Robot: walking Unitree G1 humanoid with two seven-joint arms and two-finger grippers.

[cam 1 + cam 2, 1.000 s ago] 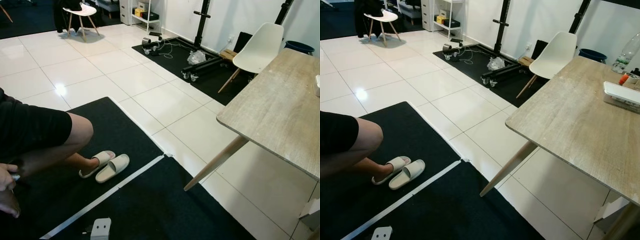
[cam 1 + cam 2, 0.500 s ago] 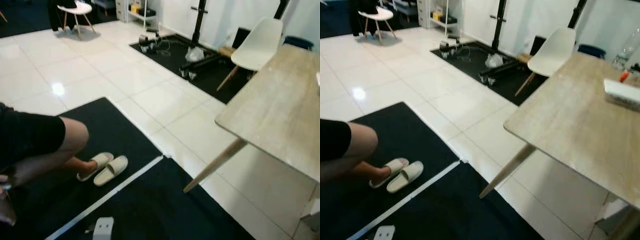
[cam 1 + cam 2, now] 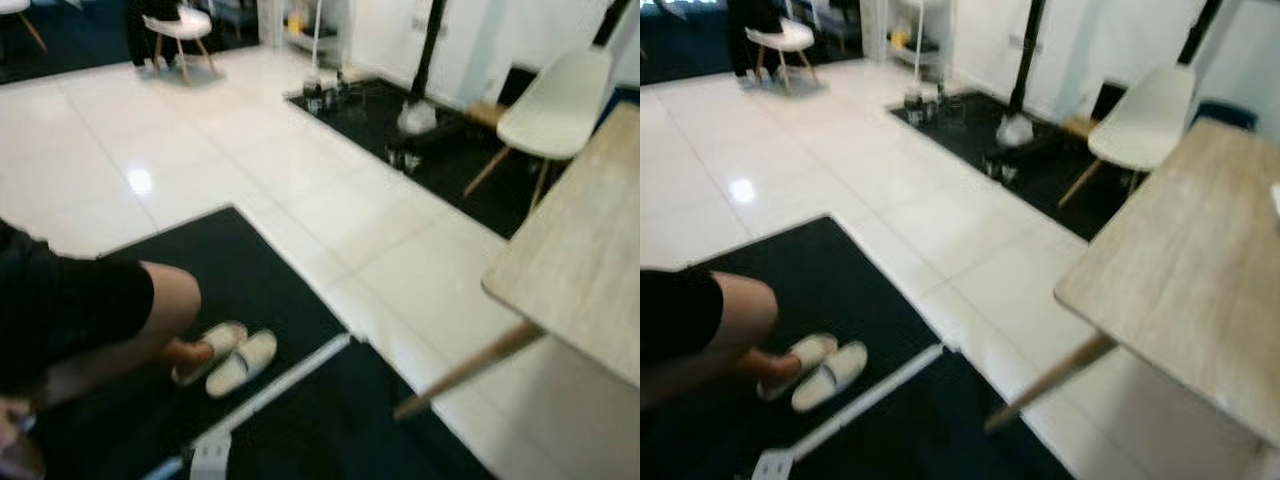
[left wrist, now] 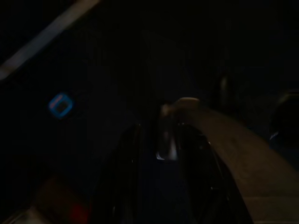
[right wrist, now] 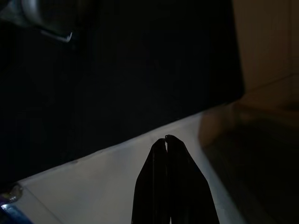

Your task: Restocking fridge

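Views blurred, consistent w/ robot walking; no fridge in sight, so restocking judged not begun. Right gripper hangs idle over floor, jaws pressed together, empty; left gripper too dark, jaw state can't tell. Seated person's knee near left, wooden table right.

1. Two slippers, side by side on the black mat.
2. Three white chairs: one by the table, two way at the back.
3. One wooden table.
4. One person, just a bent leg and part of a hand in view.
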